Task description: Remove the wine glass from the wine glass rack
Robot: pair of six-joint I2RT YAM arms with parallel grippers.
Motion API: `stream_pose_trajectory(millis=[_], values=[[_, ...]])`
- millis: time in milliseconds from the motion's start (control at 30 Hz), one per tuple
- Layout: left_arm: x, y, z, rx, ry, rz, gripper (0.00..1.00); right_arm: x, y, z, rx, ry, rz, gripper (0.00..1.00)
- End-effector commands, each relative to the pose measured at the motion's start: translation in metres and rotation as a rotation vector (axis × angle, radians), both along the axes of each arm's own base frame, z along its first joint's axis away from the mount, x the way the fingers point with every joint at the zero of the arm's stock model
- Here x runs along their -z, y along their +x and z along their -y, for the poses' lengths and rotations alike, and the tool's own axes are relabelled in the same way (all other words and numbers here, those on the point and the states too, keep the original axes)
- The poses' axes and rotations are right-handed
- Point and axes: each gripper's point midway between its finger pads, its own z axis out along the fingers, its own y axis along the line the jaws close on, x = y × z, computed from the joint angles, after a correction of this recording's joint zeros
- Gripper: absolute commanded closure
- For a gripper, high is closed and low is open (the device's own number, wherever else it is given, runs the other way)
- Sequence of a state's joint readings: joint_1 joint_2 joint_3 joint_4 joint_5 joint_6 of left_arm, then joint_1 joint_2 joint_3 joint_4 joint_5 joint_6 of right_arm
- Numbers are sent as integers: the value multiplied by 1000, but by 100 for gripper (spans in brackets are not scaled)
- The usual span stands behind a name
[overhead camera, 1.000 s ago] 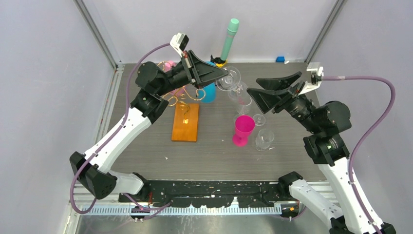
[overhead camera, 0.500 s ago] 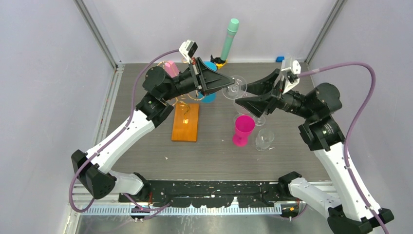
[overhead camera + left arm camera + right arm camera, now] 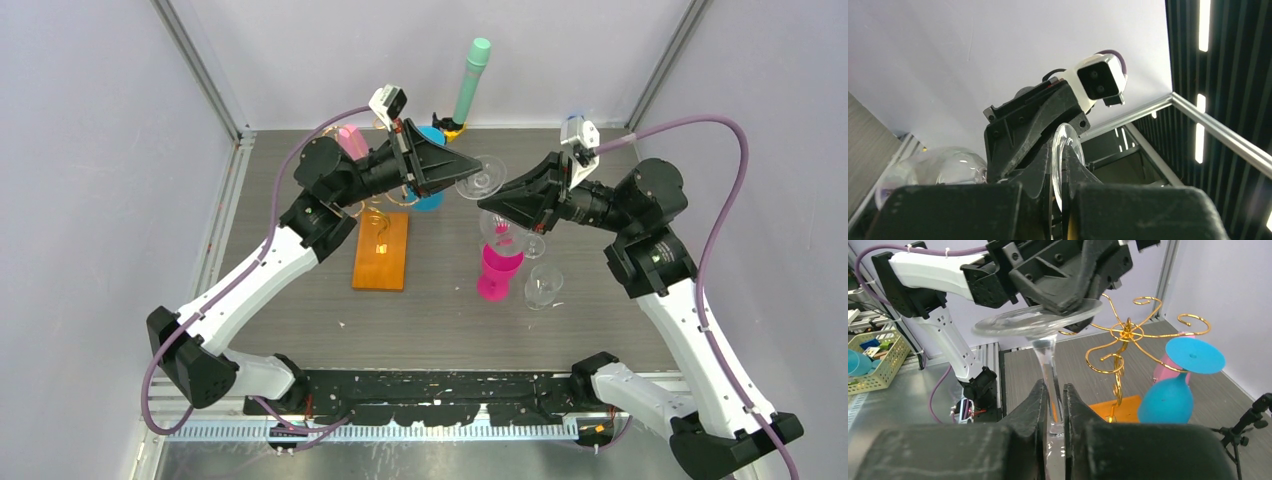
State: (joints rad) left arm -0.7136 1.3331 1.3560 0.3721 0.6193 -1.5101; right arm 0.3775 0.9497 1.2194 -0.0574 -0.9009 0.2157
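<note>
Here's the right gripper (image 3: 1054, 390), jaws squeezed in on either side of the stem of the clear wine glass (image 3: 1040, 322). Up top, the left gripper (image 3: 1070, 307) pinches that glass's flat round foot, so both arms are on it at once! Behind them the wine glass rack (image 3: 1123, 335) stands on the grey counter (image 3: 1073, 360), gold scrolls curling out above its orange base, and a blue glass (image 3: 1168, 400) shows foot-up and bowl-down just beside the scrolls, with a pink shape half hidden behind it.
</note>
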Motion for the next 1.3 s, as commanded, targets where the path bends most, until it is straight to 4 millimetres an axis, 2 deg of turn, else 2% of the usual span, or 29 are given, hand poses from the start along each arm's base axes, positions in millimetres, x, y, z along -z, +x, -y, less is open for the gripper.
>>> stream_pose_trajectory(millis=[0,167,267,367,467,600,767,933,967,1100,1267], values=[[-24,-10,-7,-7,-71,97,100,-30,-7,1,-16,72,31,98],[-27,-9,-7,-15,-77,104,99,-38,-10,1,-19,100,15,100],[-28,-7,-6,-23,-80,102,77,-45,-8,3,4,134,21,100],[-27,-5,-6,-37,-76,108,50,-50,-4,8,57,180,16,100],[-20,0,-5,-62,-53,132,35,-58,0,16,119,237,26,100],[-6,15,-6,-109,-20,117,29,-77,7,38,276,330,48,100],[6,26,-5,-146,-5,92,25,-99,2,70,426,465,58,100],[12,30,-2,-147,-29,53,24,-120,7,123,618,786,-8,100],[14,30,-1,-140,-35,41,24,-119,13,134,653,862,-38,100],[14,23,8,-88,-60,-3,25,-112,27,153,711,1018,-105,100],[14,15,21,-42,-96,-58,28,-99,44,160,713,1152,-197,100]])
